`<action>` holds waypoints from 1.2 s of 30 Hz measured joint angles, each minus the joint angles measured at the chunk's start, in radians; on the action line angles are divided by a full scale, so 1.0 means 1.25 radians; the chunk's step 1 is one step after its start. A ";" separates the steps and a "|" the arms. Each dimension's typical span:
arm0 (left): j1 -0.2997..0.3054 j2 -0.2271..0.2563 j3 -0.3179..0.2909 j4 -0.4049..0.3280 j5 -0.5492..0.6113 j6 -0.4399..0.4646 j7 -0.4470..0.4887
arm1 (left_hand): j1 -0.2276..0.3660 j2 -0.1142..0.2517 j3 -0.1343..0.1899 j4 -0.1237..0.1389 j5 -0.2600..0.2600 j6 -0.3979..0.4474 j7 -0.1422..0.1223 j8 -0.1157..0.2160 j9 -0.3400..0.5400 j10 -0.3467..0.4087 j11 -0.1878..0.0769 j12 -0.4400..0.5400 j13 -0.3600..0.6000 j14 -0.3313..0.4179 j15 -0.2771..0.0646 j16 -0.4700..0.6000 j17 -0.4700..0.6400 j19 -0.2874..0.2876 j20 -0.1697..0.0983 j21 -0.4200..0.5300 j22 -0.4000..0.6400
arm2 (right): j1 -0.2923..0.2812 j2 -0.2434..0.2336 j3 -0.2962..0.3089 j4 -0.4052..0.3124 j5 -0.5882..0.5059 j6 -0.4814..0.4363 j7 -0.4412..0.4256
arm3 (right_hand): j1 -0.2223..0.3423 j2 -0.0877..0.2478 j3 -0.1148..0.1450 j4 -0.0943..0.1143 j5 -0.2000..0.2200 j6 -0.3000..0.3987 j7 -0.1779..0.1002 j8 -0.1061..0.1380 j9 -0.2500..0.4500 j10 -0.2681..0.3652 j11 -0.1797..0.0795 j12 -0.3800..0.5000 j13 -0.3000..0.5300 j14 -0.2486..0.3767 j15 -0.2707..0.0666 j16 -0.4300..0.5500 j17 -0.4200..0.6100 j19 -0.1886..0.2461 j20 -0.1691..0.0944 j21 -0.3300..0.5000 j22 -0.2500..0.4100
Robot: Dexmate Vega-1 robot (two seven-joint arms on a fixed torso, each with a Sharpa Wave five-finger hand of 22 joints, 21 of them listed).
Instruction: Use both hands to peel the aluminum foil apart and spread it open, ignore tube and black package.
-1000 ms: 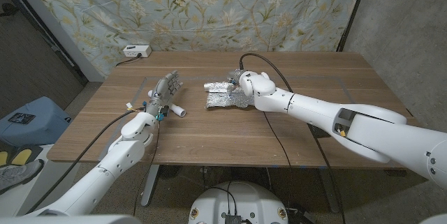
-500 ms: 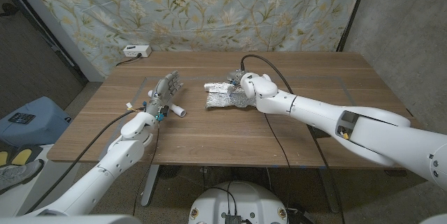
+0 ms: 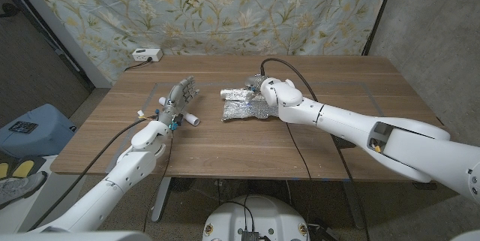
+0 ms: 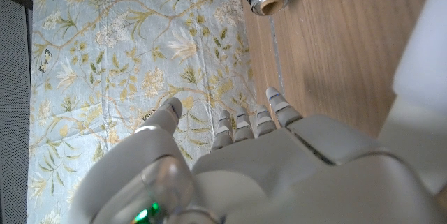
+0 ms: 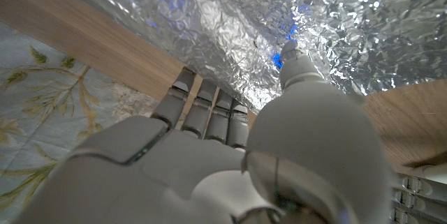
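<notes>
The right hand [image 3: 264, 91] presses on the crumpled aluminum foil [image 3: 240, 109], fingers [image 5: 209, 105] at its far edge and thumb on its top; whether it grips the sheet I cannot tell. The left hand [image 3: 180, 95] stands apart with straight fingers, holding nothing, a white tube [image 3: 192, 119] just beside it on the table [image 3: 225, 147].

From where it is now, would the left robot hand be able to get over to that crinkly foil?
Probably yes. The left robot hand stands apart from the aluminum foil, holding nothing, and only a small white tube lies near the bare wood between them. The right robot hand already sits at the foil's far side.
</notes>
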 measured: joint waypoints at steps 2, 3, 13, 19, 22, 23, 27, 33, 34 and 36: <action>0.000 0.000 0.000 -0.001 0.001 0.001 0.002 | 0.000 0.000 0.000 0.000 0.000 0.004 0.001 0.000 0.000 0.003 -0.003 0.002 0.000 0.001 -0.001 0.000 0.000 0.000 0.000 0.000 0.000 | -0.003 -0.005 0.004 -0.009 -0.001 -0.001 0.001 | 0.003 0.000 0.000 0.000 0.000 0.004 0.002 0.000 0.000 0.000 0.000 0.005 0.001 0.000 0.000 0.003 0.001 0.000 0.000 0.000 0.000; 0.002 0.001 0.001 -0.006 0.002 0.001 0.003 | 0.000 0.000 0.000 0.000 0.000 0.004 0.002 0.000 0.000 0.004 -0.004 0.003 0.000 0.001 -0.001 0.000 0.000 0.000 0.000 0.000 0.000 | -0.004 -0.007 0.006 -0.012 -0.003 -0.002 0.003 | 0.009 -0.001 0.000 0.000 0.000 0.007 0.001 0.000 0.000 0.000 0.000 0.005 0.003 0.000 0.000 0.003 0.001 0.000 0.000 0.000 0.000; 0.009 0.004 0.004 -0.033 0.008 0.013 0.021 | 0.000 0.000 0.000 0.000 0.000 0.007 0.004 0.000 0.000 0.009 0.000 0.003 0.000 0.008 -0.002 0.000 0.000 0.007 0.001 0.000 0.000 | -0.016 -0.030 0.026 -0.051 -0.013 -0.006 0.017 | 0.011 0.001 0.000 0.000 0.000 0.009 0.000 0.000 0.004 0.000 0.000 0.012 0.014 0.000 0.000 0.003 0.005 0.000 0.000 0.000 0.000; 0.009 0.005 0.009 -0.047 0.012 0.020 0.031 | 0.000 0.000 0.000 0.000 0.000 0.011 0.000 0.000 0.000 0.012 -0.002 0.003 0.000 0.012 0.002 0.000 0.000 0.007 0.001 0.000 0.000 | -0.023 -0.042 0.041 -0.071 -0.014 -0.010 0.027 | 0.011 0.001 0.000 0.000 0.000 0.014 0.000 0.003 0.007 0.000 0.000 0.025 0.017 0.009 0.000 0.003 0.008 0.003 0.003 0.000 0.000; 0.007 0.003 0.011 -0.048 0.014 0.021 0.033 | 0.000 0.000 0.000 0.000 0.000 0.011 0.000 0.000 0.000 0.016 0.001 0.003 0.000 0.012 0.002 0.000 0.000 0.009 -0.001 0.000 0.000 | -0.024 -0.046 0.047 -0.077 -0.014 -0.014 0.034 | 0.012 0.002 0.000 0.000 0.000 0.017 0.000 0.003 0.007 0.001 -0.001 0.028 0.022 0.009 0.000 0.003 0.008 0.007 -0.001 0.000 0.000; 0.005 0.002 0.012 -0.048 0.015 0.021 0.033 | 0.000 0.000 0.000 0.000 0.000 0.011 0.000 0.000 0.000 0.016 0.001 0.003 0.000 0.012 0.002 0.000 0.000 0.011 -0.001 0.000 0.000 | -0.024 -0.047 0.048 -0.079 -0.014 -0.016 0.037 | 0.013 0.003 0.000 0.000 0.000 0.019 0.001 0.003 0.007 0.001 -0.001 0.028 0.022 0.009 0.000 0.003 0.008 0.007 -0.001 0.000 0.000; 0.001 -0.001 0.016 -0.048 0.018 0.022 0.034 | 0.000 0.000 0.003 0.003 0.000 0.015 0.004 0.000 0.000 0.016 0.001 0.003 0.000 0.016 -0.002 0.000 0.002 0.013 0.001 -0.003 0.000 | -0.025 -0.052 0.054 -0.087 -0.014 -0.019 0.047 | 0.016 0.004 0.000 0.000 0.000 0.019 0.001 0.003 0.011 0.001 -0.001 0.031 0.024 0.009 0.000 0.003 0.012 0.007 -0.001 0.000 0.000; -0.003 -0.006 0.021 -0.045 0.021 0.022 0.036 | 0.000 0.000 0.006 0.001 0.000 0.015 0.004 0.000 0.000 0.019 -0.001 0.003 0.000 0.016 -0.002 0.000 0.002 0.013 0.001 -0.003 0.000 | -0.024 -0.059 0.062 -0.100 -0.011 -0.030 0.071 | 0.022 0.005 0.000 0.000 0.000 0.022 0.004 0.003 0.012 0.004 0.002 0.035 0.030 0.013 -0.004 0.003 0.012 0.007 -0.001 0.000 0.000; -0.003 -0.006 0.021 -0.045 0.022 0.022 0.036 | 0.000 0.000 0.006 0.001 0.000 0.015 0.004 0.000 0.000 0.019 -0.001 0.003 0.000 0.016 -0.002 0.000 0.002 0.013 0.001 -0.003 0.000 | -0.023 -0.061 0.064 -0.104 -0.010 -0.031 0.074 | 0.022 0.005 0.000 0.000 0.000 0.023 0.006 0.003 0.014 0.005 0.002 0.035 0.030 0.013 -0.004 0.003 0.012 0.007 -0.001 0.000 0.000; -0.003 -0.007 0.022 -0.044 0.022 0.022 0.036 | 0.000 0.000 0.006 0.001 0.000 0.016 0.004 0.000 0.000 0.019 -0.001 0.003 0.000 0.016 -0.002 0.000 0.002 0.013 0.001 -0.003 0.000 | -0.022 -0.062 0.066 -0.107 -0.008 -0.034 0.081 | 0.022 0.005 0.000 0.000 0.000 0.023 0.006 0.003 0.015 0.004 0.002 0.035 0.031 0.013 -0.004 0.003 0.015 0.007 -0.001 0.000 0.000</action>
